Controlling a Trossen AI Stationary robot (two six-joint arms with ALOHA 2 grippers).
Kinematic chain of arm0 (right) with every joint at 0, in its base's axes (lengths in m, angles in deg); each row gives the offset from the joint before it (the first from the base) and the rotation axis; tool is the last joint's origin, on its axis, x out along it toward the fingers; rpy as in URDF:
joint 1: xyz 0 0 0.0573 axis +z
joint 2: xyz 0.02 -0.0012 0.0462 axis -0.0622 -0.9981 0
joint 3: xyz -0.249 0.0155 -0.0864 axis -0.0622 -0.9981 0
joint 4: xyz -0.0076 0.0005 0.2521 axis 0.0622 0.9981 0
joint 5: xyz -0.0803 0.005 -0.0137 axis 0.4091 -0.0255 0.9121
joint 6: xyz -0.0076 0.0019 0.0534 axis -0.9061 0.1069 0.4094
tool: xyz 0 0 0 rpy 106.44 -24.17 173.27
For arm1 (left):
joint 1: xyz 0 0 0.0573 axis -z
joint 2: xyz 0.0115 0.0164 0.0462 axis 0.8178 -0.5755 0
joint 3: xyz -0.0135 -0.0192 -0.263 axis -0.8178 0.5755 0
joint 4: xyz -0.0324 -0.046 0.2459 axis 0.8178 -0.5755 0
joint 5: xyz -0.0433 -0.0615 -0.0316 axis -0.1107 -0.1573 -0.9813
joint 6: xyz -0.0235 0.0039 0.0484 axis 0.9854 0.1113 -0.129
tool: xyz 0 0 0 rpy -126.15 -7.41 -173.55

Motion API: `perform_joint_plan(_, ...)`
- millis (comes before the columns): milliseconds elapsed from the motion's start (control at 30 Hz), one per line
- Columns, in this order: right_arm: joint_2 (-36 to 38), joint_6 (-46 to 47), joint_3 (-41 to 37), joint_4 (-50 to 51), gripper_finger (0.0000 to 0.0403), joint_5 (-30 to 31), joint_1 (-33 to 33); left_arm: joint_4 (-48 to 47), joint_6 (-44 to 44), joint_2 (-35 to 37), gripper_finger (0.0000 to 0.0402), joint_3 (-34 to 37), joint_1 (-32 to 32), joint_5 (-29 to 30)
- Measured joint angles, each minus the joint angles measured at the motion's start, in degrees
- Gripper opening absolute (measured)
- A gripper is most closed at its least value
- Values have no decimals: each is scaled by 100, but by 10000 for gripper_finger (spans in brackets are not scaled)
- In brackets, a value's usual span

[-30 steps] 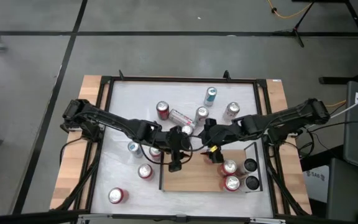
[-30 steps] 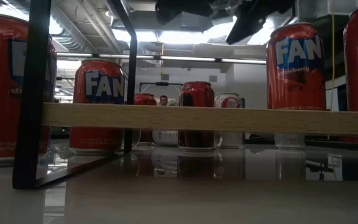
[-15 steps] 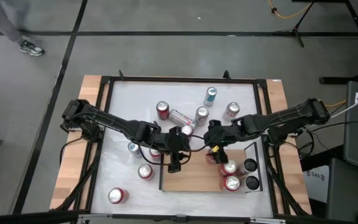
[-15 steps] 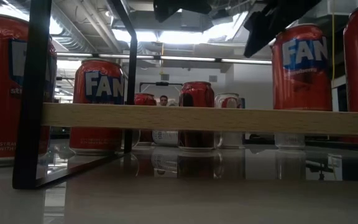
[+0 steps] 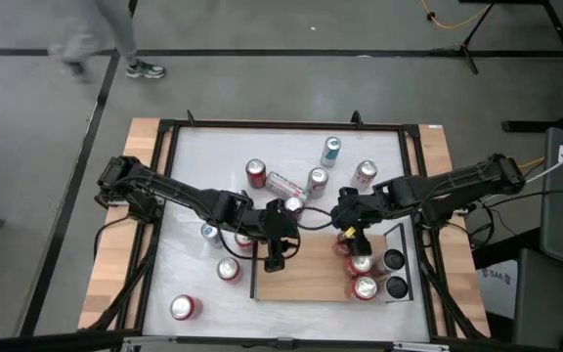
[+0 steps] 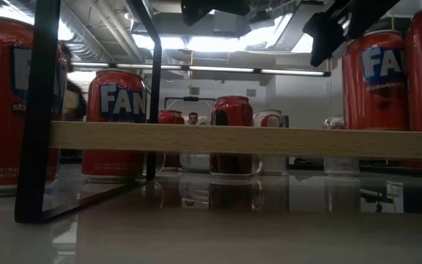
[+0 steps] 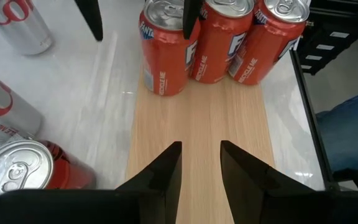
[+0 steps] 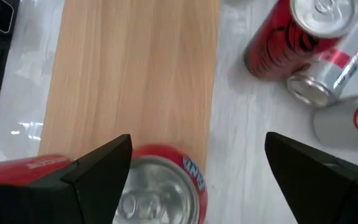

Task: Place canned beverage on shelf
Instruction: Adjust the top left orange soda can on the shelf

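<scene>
Our right gripper (image 5: 348,231), fingers spread, had slid right above the red can (image 5: 345,244) standing on the shelf (image 5: 301,279), apparently released; left gripper (image 5: 274,262), fingers nearly together, waited empty.

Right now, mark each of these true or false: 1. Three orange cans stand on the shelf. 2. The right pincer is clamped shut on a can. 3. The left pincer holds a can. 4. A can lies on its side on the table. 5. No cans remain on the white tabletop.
1. True: three orange cans stand together at one end of the shelf.
2. False: the right pincer is open, its fingers straddling the top of a can without closing on it.
3. False: the left pincer is empty over bare shelf board.
4. True: a silver-and-red can lies on its side.
5. False: several remain, such as the red can near the front.
</scene>
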Motion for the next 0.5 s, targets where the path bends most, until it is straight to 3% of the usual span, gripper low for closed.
perform_joint_plan(500, 181, 197, 9, -142, 360, 171, -4, 21, 2, 0, 99, 1, 0, 2)
